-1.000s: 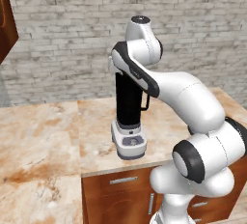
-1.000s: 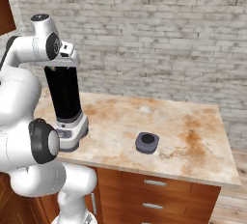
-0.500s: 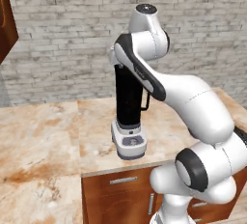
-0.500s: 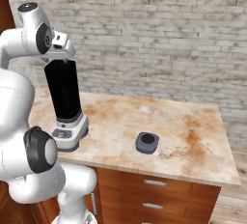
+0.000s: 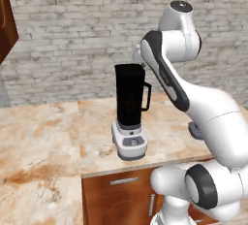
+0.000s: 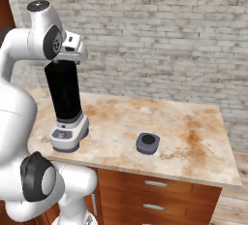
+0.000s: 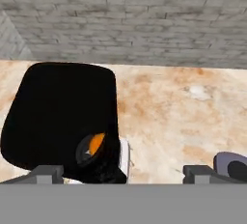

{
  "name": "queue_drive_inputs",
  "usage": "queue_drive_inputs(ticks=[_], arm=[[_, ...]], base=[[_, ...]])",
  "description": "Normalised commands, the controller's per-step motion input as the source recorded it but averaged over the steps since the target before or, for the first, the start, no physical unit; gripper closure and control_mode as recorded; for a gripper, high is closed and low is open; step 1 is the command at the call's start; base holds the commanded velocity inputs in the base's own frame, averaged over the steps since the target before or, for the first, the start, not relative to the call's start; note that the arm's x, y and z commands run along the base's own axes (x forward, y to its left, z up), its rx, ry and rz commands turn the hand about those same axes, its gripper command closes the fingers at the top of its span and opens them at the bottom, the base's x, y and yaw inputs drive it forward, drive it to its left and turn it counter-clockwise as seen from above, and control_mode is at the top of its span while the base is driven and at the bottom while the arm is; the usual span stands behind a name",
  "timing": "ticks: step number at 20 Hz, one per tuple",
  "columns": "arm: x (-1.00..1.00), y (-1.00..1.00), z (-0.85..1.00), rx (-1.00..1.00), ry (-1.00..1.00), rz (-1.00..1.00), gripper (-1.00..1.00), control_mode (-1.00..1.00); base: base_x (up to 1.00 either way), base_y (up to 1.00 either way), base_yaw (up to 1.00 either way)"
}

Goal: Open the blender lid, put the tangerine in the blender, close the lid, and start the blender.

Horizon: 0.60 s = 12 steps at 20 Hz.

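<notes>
The blender [image 5: 130, 98] stands near the counter's front edge, a black jar on a light grey base [image 6: 69, 134], with its top open. Looking down into the jar, I see the tangerine [image 7: 97, 143] as an orange patch at the bottom. My gripper [image 7: 123, 174] hovers at the right front edge of the jar's mouth, open, its fingertips [image 7: 48, 172] far apart with nothing between them. The hand [image 6: 72, 50] sits just above the jar's rim. The blender lid [image 6: 147, 142] lies on the counter to the right of the blender, and it is also at the lower right edge of the hand view [image 7: 231, 167].
A marbled counter [image 6: 193, 136] runs to a grey brick wall [image 6: 160, 30] behind. Wooden drawers [image 6: 155, 185] are below the front edge. A brown cabinet [image 5: 7, 20] hangs at the upper left. My white arm [image 5: 193, 98] arches over the right of the blender.
The arm's upper joints have swung higher and to the side while the hand has moved to the right front edge of the jar's open top. Blender and lid have not moved.
</notes>
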Motion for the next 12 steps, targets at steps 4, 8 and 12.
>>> queue_drive_inputs(ticks=[4, 8, 12], arm=[[-0.08, -1.0, -0.13, 0.11, 0.0, -0.03, -1.0, -1.0], [0.0, -1.0, -0.37, 0.1, 0.08, -0.03, -1.0, -1.0], [0.0, -1.0, -0.5, 0.09, 0.11, -0.02, -1.0, -1.0]], base=[[0.0, 0.0, 0.0], [0.0, 0.0, 0.0], [0.0, 0.0, 0.0]])
